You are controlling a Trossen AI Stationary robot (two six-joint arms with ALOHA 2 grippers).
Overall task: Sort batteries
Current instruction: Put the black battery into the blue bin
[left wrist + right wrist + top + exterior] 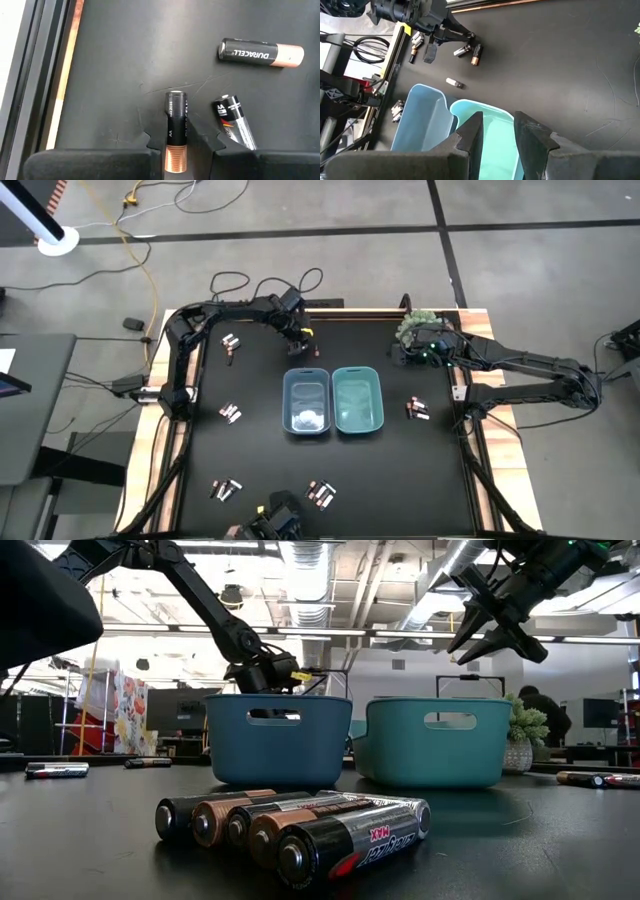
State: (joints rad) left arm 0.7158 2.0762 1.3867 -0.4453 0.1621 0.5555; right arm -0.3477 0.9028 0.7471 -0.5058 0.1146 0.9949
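One battery (176,131) clamped lengthwise between left gripper (177,142) fingers (145,145); two more just beside. Right gripper (497,131) fingers apart, empty.

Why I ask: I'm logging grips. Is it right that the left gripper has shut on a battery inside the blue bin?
Not quite. The left gripper has shut on a battery, but it lies on the table behind the blue bin, not inside it; see the left wrist view.
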